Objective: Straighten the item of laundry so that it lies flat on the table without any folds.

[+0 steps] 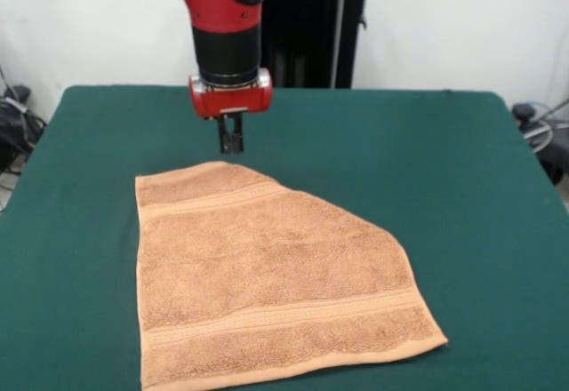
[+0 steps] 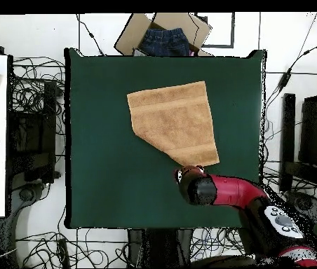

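The towel (image 1: pixel 267 284) lies near the middle of the green bench (image 1: pixel 462 169), mostly flat, but one far corner seems tucked under, leaving a slanted edge. The claw (image 1: pixel 231 145) hangs just above the towel's far edge beside that slant, fingers drawn narrow and holding nothing, likely placed to reach the folded corner.

Bright, even light; soft shadows, no glare, perhaps slight blur throughout.
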Robot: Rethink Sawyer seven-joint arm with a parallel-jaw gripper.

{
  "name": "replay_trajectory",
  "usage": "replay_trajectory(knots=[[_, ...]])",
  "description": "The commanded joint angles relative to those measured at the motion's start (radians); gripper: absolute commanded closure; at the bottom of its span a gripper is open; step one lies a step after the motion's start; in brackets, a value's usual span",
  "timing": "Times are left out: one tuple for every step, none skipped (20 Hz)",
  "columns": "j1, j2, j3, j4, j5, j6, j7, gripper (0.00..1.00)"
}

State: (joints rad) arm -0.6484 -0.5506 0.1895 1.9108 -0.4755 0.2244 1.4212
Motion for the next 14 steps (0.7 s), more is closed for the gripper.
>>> replay_trajectory(knots=[[0.033, 0.011, -0.046, 0.058, 0.021, -0.087, 0.223, 1.0], [0.04, 0.001, -0.051, 0.067, 0.028, -0.086, 0.228, 1.0], [0.048, -0.006, -0.055, 0.075, 0.035, -0.086, 0.234, 1.0], [0.055, -0.011, -0.057, 0.084, 0.042, -0.089, 0.241, 1.0], [0.061, -0.016, -0.059, 0.088, 0.047, -0.093, 0.245, 1.0], [0.063, -0.016, -0.06, 0.088, 0.05, -0.091, 0.244, 1.0], [0.065, -0.016, -0.06, 0.088, 0.054, -0.09, 0.244, 1.0], [0.062, -0.011, -0.06, 0.087, 0.055, -0.097, 0.243, 1.0], [0.062, -0.008, -0.062, 0.088, 0.055, -0.105, 0.244, 1.0], [0.069, -0.009, -0.07, 0.092, 0.055, -0.116, 0.25, 1.0], [0.076, -0.01, -0.078, 0.095, 0.054, -0.128, 0.256, 1.0], [0.085, -0.012, -0.086, 0.098, 0.055, -0.139, 0.262, 1.0], [0.093, -0.013, -0.09, 0.096, 0.059, -0.137, 0.262, 1.0], [0.103, -0.017, -0.097, 0.093, 0.062, -0.136, 0.261, 1.0]])
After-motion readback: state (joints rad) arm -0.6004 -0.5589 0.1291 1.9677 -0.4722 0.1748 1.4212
